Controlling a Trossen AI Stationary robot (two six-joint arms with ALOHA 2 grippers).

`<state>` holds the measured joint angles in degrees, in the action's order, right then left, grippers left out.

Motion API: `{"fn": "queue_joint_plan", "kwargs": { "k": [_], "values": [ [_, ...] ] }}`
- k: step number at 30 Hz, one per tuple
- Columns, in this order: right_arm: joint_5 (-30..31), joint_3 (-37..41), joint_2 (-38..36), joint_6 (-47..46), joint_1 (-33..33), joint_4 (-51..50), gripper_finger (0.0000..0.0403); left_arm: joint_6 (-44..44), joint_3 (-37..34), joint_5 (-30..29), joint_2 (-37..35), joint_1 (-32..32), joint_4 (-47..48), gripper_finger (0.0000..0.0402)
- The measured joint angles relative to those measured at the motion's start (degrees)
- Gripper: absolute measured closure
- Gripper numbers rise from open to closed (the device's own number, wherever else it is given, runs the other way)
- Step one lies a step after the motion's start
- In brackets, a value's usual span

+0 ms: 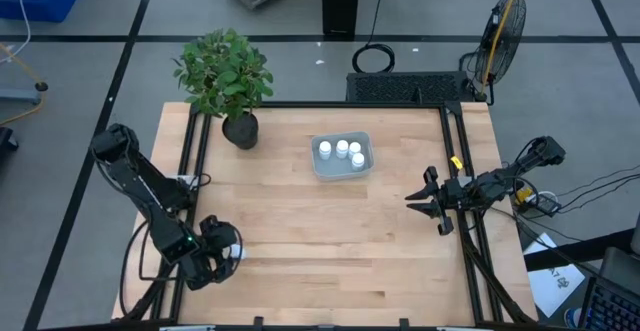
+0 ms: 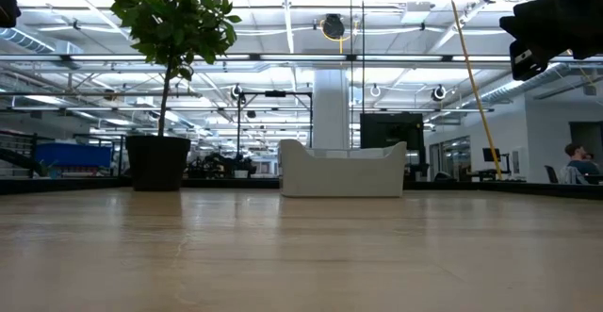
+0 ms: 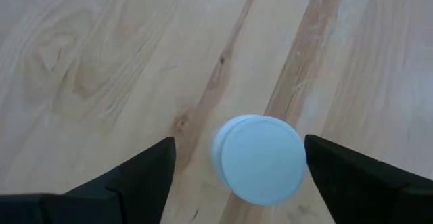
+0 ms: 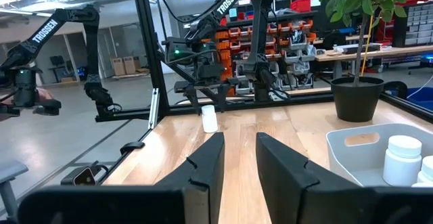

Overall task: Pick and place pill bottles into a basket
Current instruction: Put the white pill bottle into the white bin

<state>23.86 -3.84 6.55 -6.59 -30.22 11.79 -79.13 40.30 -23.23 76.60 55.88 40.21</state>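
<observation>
One white pill bottle (image 1: 232, 251) stands upright on the table near its front left corner; it also shows in the left wrist view (image 3: 259, 158) and the right wrist view (image 4: 209, 118). My left gripper (image 1: 222, 253) is open and points down over it, one finger on either side of the cap. Whether a finger touches the bottle I cannot tell. The pale basket (image 1: 342, 157) stands on the table at mid-back and holds several white bottles (image 1: 342, 149). My right gripper (image 1: 410, 199) hangs above the table's right part, slightly open and empty.
A dark pot with a green plant (image 1: 238, 126) stands at the back left, left of the basket. Black rails (image 1: 195, 161) run along the table's left and right sides. Bare wood lies between the lone bottle and the basket.
</observation>
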Motion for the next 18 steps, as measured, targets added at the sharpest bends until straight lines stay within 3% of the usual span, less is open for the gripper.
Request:
{"fn": "queue_joint_plan", "kwargs": {
  "k": [13, 18],
  "values": [
    [0.0, 0.0, 0.0, 0.0, 0.0, 0.0, 0.0323, 1.4, 0.1, -1.6, 0.0, -0.5, -0.4, 0.0235],
    [0.0, 0.0, 0.0, 0.0, 0.0, 0.0, 0.0325, 4.1, 0.1, -3.8, 0.1, -2.3, -0.5, 0.0238]
  ]
}}
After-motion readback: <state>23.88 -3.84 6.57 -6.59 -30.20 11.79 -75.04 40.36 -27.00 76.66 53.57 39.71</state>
